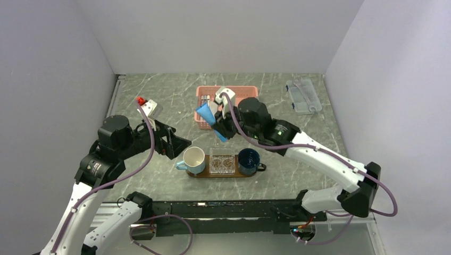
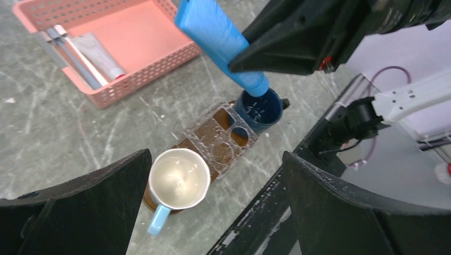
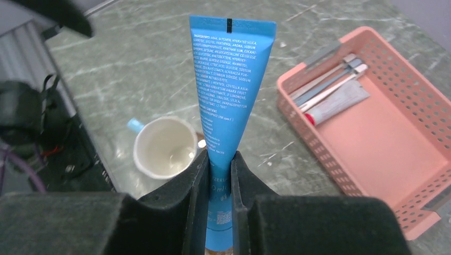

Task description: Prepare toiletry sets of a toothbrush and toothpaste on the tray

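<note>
Above the surface (image 1: 159, 101), between pink basket (image 1: 250, 89) and tray (image 1: 228, 175), the right end effector (image 3: 219, 167) pinches the toothpaste (image 3: 230, 79) near its cap, flat end raised; the cap seems to hang behind the clear holder. Left of the tray, the left end effector (image 1: 180, 142) hovers spread wide.

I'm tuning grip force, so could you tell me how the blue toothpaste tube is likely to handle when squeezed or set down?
The toothpaste is probably soft-walled: the right gripper, shut near its round end, could dent it. It tapers to a flat crimp, so it likely won't roll far. Stood on end, it would probably tip.
</note>
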`<control>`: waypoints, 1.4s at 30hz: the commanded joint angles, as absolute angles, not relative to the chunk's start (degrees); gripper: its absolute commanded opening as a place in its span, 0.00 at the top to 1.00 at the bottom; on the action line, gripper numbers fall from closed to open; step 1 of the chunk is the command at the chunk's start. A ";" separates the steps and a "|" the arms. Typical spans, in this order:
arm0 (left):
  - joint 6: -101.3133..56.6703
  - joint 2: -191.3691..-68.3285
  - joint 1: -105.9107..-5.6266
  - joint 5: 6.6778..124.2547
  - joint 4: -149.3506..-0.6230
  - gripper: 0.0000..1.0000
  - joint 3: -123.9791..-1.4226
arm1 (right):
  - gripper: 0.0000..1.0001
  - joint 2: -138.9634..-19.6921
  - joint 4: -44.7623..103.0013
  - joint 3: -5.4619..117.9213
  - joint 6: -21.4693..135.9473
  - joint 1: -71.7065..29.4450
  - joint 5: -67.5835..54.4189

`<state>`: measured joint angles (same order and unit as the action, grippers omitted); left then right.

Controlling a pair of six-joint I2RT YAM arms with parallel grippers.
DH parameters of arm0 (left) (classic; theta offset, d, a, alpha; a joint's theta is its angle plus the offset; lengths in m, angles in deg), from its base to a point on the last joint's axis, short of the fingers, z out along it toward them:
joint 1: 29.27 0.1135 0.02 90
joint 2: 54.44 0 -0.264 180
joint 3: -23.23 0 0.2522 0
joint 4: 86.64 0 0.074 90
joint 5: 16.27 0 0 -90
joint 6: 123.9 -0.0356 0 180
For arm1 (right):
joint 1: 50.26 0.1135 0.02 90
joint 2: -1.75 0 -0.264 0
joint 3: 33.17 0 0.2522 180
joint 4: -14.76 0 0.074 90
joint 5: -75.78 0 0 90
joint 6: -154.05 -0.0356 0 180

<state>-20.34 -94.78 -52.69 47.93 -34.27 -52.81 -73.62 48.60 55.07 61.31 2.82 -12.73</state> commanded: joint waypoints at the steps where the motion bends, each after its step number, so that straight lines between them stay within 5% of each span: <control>1: -18.00 -94.15 -52.47 40.18 -36.40 0.01 -53.75 | 0.87 -68.08 50.39 52.44 65.88 5.38 -9.90; 26: -8.42 -96.86 -52.46 21.20 -39.31 0.01 -48.14 | 0.85 -62.67 60.59 53.70 69.29 11.25 7.54; 42: -6.09 -101.46 -52.47 14.05 -43.30 0.23 -45.66 | 0.82 -67.24 63.33 58.19 70.48 16.99 -0.35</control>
